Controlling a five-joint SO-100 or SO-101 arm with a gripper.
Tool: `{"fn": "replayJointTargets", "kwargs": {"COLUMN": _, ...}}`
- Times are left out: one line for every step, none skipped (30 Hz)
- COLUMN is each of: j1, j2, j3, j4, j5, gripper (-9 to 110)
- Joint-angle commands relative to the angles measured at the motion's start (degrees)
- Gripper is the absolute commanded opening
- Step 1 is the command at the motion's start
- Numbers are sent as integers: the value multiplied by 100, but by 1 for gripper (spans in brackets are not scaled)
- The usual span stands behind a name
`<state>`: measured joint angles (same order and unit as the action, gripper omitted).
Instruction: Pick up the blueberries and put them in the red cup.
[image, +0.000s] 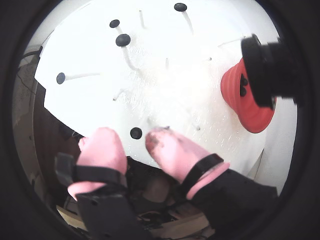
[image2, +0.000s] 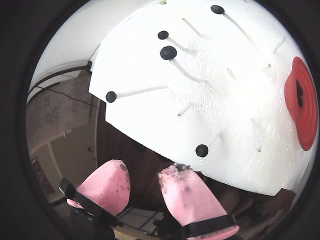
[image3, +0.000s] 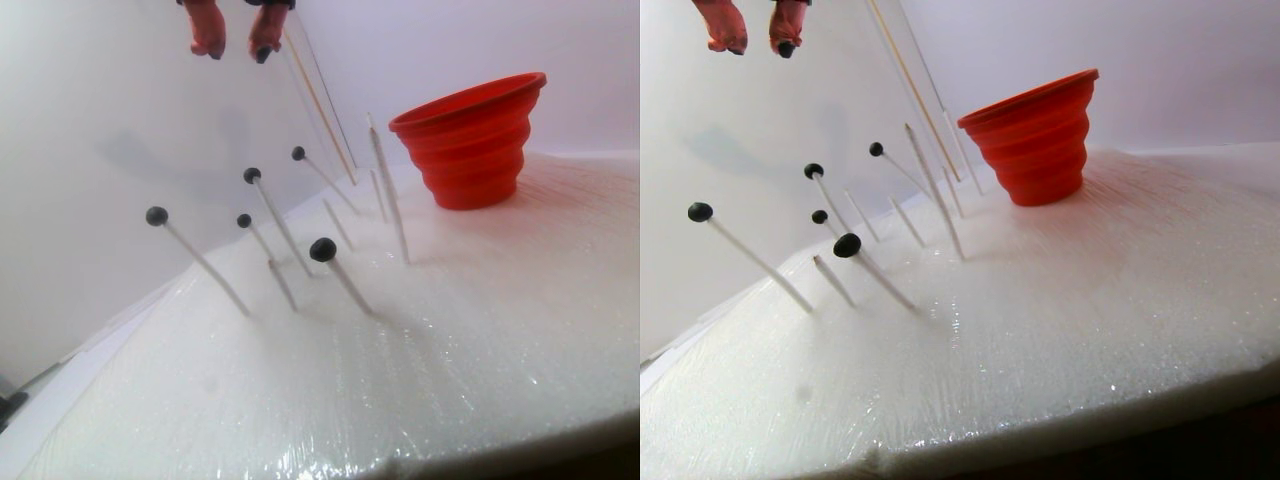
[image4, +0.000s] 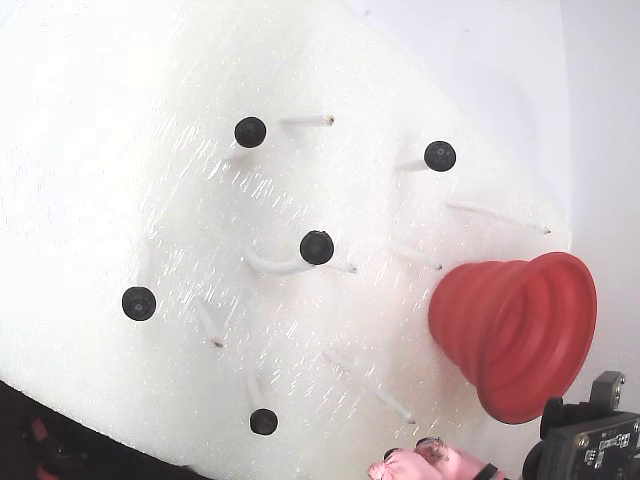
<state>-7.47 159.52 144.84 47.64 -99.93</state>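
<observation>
Five blueberries sit on thin white pegs stuck in the white foam board (image4: 90, 150). One blueberry (image: 136, 133) shows in the gap between my pink fingertips in a wrist view, but it lies far below them. Others stand further off (image2: 168, 52) (image3: 322, 249) (image4: 316, 247). The red cup (image3: 470, 140) (image4: 515, 330) (image2: 300, 110) (image: 240, 102) stands upright on the board; a dark shape lies inside it. My gripper (image3: 235, 48) (image: 131, 136) (image2: 146, 171) (image4: 415, 460) hangs high above the board's edge, open, with nothing between its dirt-smudged pads.
Several bare white pegs (image3: 385, 180) stand slanted between the berries and the cup. A black camera body (image: 270, 65) covers part of the cup in a wrist view. The board's near edge (image2: 165, 145) drops to a dark floor below.
</observation>
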Motion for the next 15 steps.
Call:
{"fn": "replayJointTargets", "kwargs": {"j1": -18, "j2": -88, "j3": -123, "j4": -299, "j5": -88, "gripper": 12}}
{"fn": "replayJointTargets", "kwargs": {"j1": -26, "j2": -141, "j3": -123, "j4": -369, "j5": -97, "gripper": 12}}
{"fn": "replayJointTargets", "kwargs": {"j1": -35, "j2": -193, "j3": -123, "j4": -448, "j5": -105, "gripper": 12}}
{"fn": "replayJointTargets", "kwargs": {"j1": -53, "j2": -264, "j3": -141, "j4": -510, "j5": -114, "gripper": 12}}
{"fn": "replayJointTargets", "kwargs": {"j1": -62, "j2": -325, "j3": -158, "j4": -571, "j5": -123, "gripper": 12}}
{"fn": "replayJointTargets", "kwargs": {"j1": -70, "j2": -404, "j3": -167, "j4": -668, "j5": -141, "gripper": 12}}
{"fn": "replayJointTargets", "kwargs": {"j1": -70, "j2": -475, "j3": -167, "j4": -738, "j5": -167, "gripper": 12}}
{"fn": "replayJointTargets", "kwargs": {"j1": -79, "j2": -519, "j3": -176, "j4": -791, "j5": -185, "gripper": 12}}
{"fn": "replayJointTargets", "kwargs": {"j1": -88, "j2": -571, "j3": -185, "j4": -853, "j5": -193, "gripper": 12}}
{"fn": "replayJointTargets", "kwargs": {"j1": -88, "j2": -606, "j3": -185, "j4": -914, "j5": -220, "gripper": 12}}
{"fn": "replayJointTargets", "kwargs": {"j1": -97, "j2": -642, "j3": -185, "j4": -958, "j5": -229, "gripper": 12}}
{"fn": "replayJointTargets", "kwargs": {"j1": -114, "j2": -694, "j3": -193, "j4": -1028, "j5": -237, "gripper": 12}}
{"fn": "replayJointTargets", "kwargs": {"j1": -123, "j2": -765, "j3": -193, "j4": -1107, "j5": -246, "gripper": 13}}
{"fn": "replayJointTargets", "kwargs": {"j1": -132, "j2": -844, "j3": -202, "j4": -1187, "j5": -264, "gripper": 13}}
{"fn": "replayJointTargets", "kwargs": {"j1": -132, "j2": -923, "j3": -211, "j4": -1248, "j5": -281, "gripper": 13}}
